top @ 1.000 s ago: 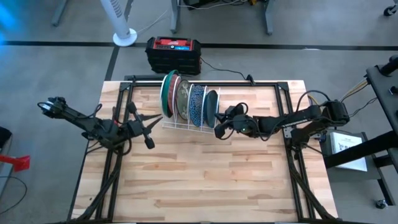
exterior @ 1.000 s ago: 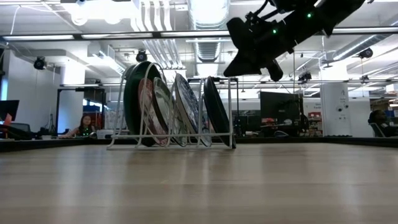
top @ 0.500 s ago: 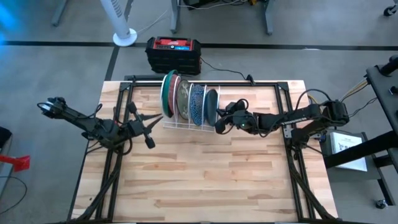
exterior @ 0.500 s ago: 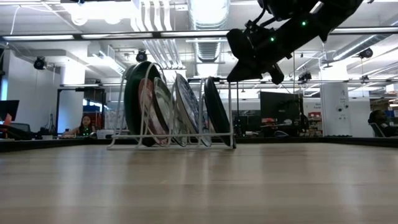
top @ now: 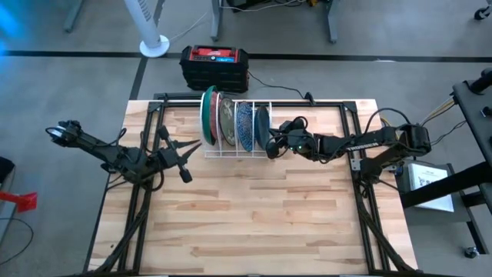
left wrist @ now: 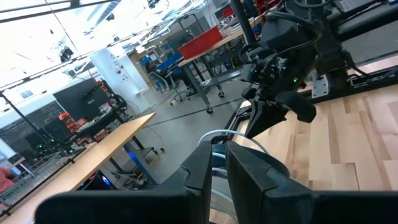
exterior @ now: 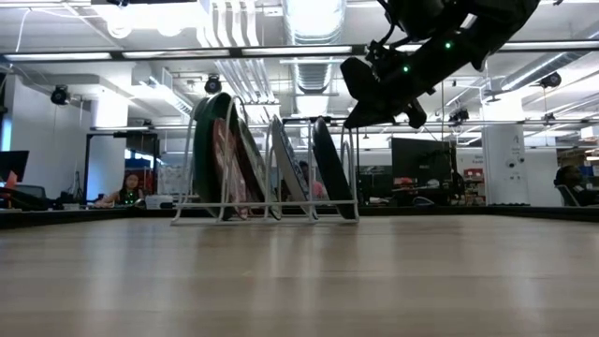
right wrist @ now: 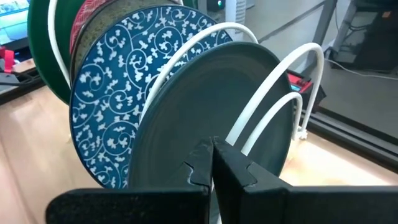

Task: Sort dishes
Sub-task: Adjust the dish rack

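We judge the closed right gripper (right wrist: 212, 163) is probably nudging the dark plate (right wrist: 211, 106); next, open to grasp.

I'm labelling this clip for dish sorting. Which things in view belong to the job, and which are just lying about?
Job:
dark green plate
red-pink plate
greyish-brown plate
blue patterned plate
dark plate
white wire rack
right gripper, shut

Lying about:
black and red box
white fan base

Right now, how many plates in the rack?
5 visible, all upright in the white wire rack: green plate at its left end, then red-pink plate, greyish-brown plate, blue patterned plate, dark plate nearest the right gripper. More may be hidden.
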Controlling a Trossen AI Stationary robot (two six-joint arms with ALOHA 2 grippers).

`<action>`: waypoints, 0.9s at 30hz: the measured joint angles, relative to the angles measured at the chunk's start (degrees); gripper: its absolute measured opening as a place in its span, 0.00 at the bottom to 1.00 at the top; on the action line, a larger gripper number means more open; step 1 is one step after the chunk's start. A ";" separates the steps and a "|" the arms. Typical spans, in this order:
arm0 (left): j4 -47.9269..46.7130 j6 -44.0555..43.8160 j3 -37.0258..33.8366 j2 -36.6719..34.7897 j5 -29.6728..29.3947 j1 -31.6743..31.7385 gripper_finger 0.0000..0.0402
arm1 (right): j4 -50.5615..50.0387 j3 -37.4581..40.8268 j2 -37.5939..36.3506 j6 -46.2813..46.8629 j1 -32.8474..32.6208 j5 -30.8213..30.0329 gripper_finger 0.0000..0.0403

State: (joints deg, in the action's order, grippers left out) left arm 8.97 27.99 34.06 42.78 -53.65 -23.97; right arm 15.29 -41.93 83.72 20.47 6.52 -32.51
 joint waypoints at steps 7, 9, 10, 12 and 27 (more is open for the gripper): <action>0.04 -0.67 -0.04 0.25 0.06 0.11 0.09 | -1.01 0.03 -0.57 -0.63 0.30 2.92 0.00; 0.30 -1.49 -0.09 0.79 1.33 0.12 0.09 | -2.73 0.09 -1.78 0.53 -0.79 3.55 0.00; 0.99 -1.60 -0.11 1.19 3.38 0.13 0.09 | -4.20 0.09 -2.78 1.37 -1.57 3.83 0.00; 4.37 -1.73 -0.11 2.55 11.01 0.13 0.09 | -6.55 0.09 -4.60 2.41 -3.48 3.91 0.00; 35.47 -3.66 1.38 28.54 28.08 0.87 0.09 | 1.58 0.07 -4.72 -2.50 -20.97 3.07 0.00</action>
State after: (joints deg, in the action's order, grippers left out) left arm 44.44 24.32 35.44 71.33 -25.57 -23.09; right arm 16.87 -41.87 79.01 17.98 -14.45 -29.44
